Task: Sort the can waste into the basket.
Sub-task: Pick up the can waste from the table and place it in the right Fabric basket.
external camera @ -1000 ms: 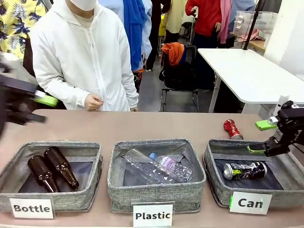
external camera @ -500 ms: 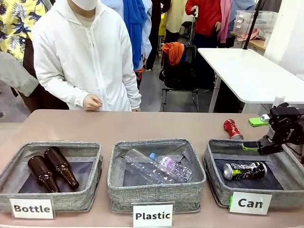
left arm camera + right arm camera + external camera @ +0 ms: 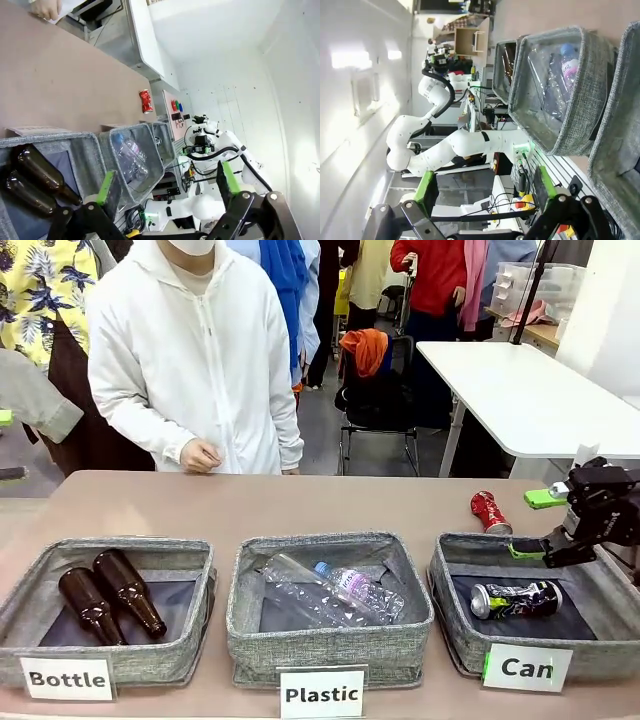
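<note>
Though right by the basket (image 3: 465, 640), right tool (image 3: 535, 525): spread wide, holding nothing, up by the basket's far right side.
Left tool (image 3: 166, 174): spread wide too, holding nothing, off past the "Bottle" end of the row, brown bottles (image 3: 40, 170) in the nearest bin in its own view.
Basket: grey cloth, at the right end of the row of three, white "Can" label (image 3: 527, 667) on the front.
Black-and-silver can (image 3: 515, 599): squashed, lying on its side on the dark bottom of the basket, shiny end to the left of the picture.
Red can (image 3: 490, 511): squashed, lying on the tabletop (image 3: 300, 505) just behind the basket's far rim, outside it, near the right tool but apart from it.
Middle bin (image 3: 330, 645): "Plastic" label, clear plastic bottles (image 3: 350, 590) inside.
Left bin (image 3: 160, 660): "Bottle" label, two brown bottles lying side by side.
Person (image 3: 190, 360): white jacket, standing at the far side, one hand (image 3: 200, 455) curled by the tabletop's far edge.
</note>
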